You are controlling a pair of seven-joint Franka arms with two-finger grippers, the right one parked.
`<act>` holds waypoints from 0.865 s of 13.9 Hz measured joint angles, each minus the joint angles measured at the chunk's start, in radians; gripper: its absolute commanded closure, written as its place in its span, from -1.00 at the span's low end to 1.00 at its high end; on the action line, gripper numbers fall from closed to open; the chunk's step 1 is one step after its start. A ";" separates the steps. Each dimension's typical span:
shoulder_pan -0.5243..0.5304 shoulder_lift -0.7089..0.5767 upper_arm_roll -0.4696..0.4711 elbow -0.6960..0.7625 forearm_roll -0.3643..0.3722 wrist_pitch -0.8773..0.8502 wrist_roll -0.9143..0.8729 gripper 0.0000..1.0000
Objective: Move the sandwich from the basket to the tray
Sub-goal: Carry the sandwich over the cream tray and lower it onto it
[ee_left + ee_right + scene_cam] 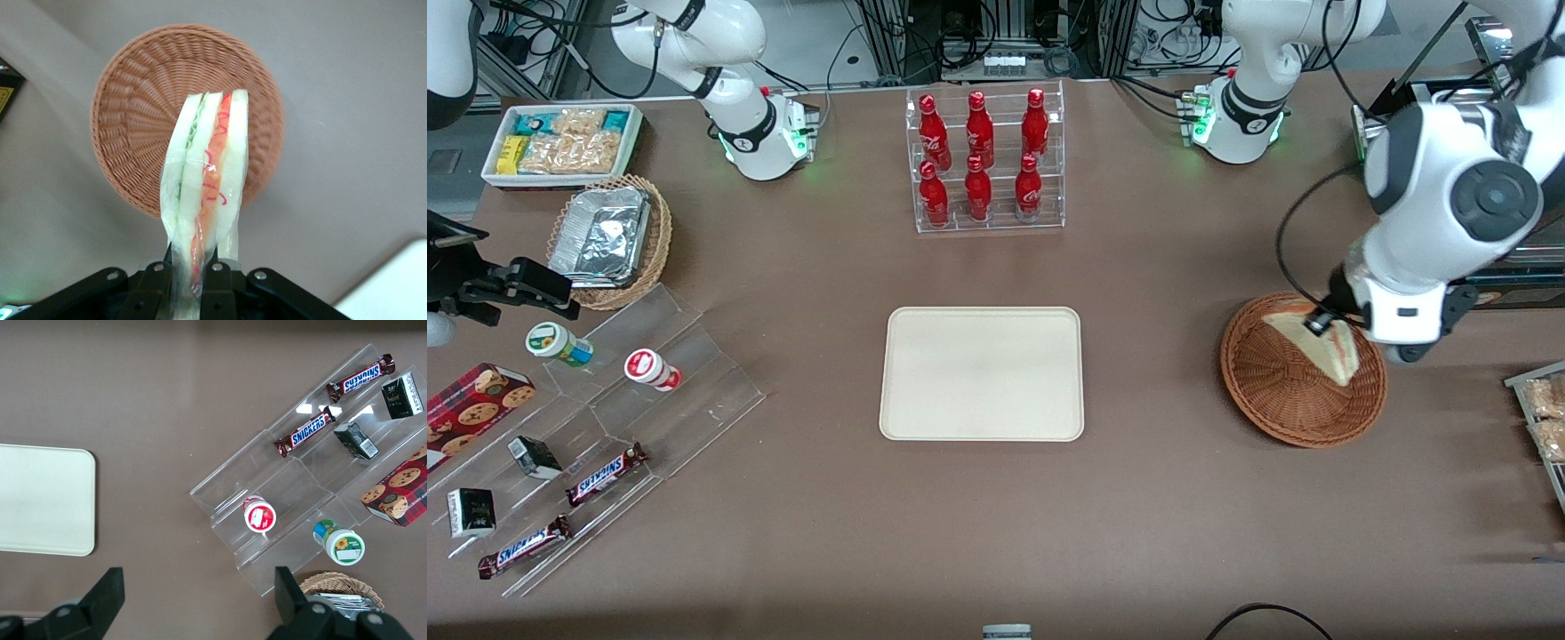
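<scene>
My left gripper (190, 280) is shut on the sandwich (207, 180), a wrapped wedge of pale bread with orange and green filling, gripped at one end. It hangs well above the reddish-brown wicker basket (133, 113). In the front view the gripper (1323, 322) and sandwich (1320, 342) are over the basket (1272, 391), toward the working arm's end of the table. The cream tray (983, 373) lies bare at the table's middle, apart from the basket. A corner of the tray (393, 290) shows in the left wrist view too.
A clear rack of red bottles (985, 160) stands farther from the front camera than the tray. Toward the parked arm's end are a clear stepped stand with snacks (596, 444), a tan basket with a foil container (609, 240) and a white snack box (560, 142). Packaged snacks (1543, 418) lie near the basket.
</scene>
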 measured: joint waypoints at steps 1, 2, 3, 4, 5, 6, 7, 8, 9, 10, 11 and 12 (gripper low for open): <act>-0.043 0.004 -0.002 0.027 0.000 -0.013 0.000 0.77; -0.089 0.012 -0.003 0.046 0.000 -0.015 -0.001 0.76; -0.134 0.024 -0.005 0.061 0.000 -0.015 -0.001 0.77; -0.180 0.042 -0.006 0.073 0.000 -0.013 -0.001 0.77; -0.227 0.071 -0.007 0.091 0.001 -0.009 -0.001 0.77; -0.274 0.111 -0.007 0.117 0.002 -0.006 -0.001 0.77; -0.316 0.162 -0.007 0.151 0.006 -0.002 -0.001 0.77; -0.353 0.220 -0.007 0.190 0.008 0.003 -0.001 0.77; -0.384 0.279 -0.007 0.228 0.009 0.009 -0.001 0.77; -0.407 0.334 -0.007 0.261 0.009 0.029 -0.002 0.77; -0.421 0.378 -0.007 0.281 0.009 0.072 -0.002 0.78; -0.433 0.412 -0.007 0.291 0.010 0.122 0.000 0.81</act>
